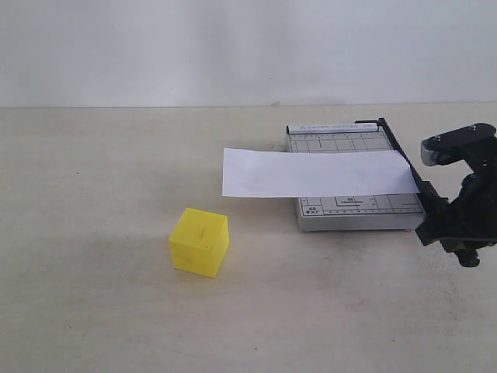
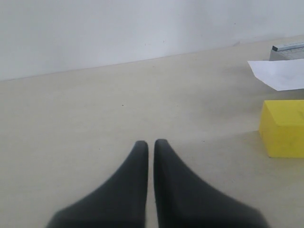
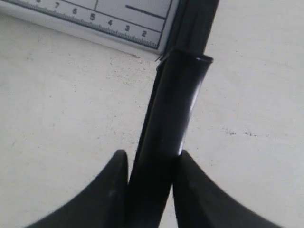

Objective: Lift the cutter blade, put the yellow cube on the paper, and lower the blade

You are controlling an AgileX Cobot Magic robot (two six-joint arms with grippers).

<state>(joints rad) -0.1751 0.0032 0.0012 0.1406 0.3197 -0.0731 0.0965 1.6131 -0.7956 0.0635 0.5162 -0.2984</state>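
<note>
The yellow cube [image 1: 199,242] stands on the table, left of and nearer than the cutter; it also shows in the left wrist view [image 2: 283,128]. The white paper [image 1: 311,172] lies across the grey gridded base [image 1: 357,210], its left end hanging over the table. The cutter blade [image 1: 404,159] lies low along the base's right edge. My right gripper [image 1: 436,224] is at its thick black handle [image 3: 175,104], and both fingers of the gripper [image 3: 151,156] press the handle's sides. My left gripper [image 2: 151,142] is shut and empty over bare table, left of the cube.
The base's ruler edge [image 3: 118,19] sits just beyond the handle. A pale wall [image 1: 233,47] runs behind the table. A corner of the paper [image 2: 280,73] and of the base [image 2: 287,47] lie beyond the cube in the left wrist view.
</note>
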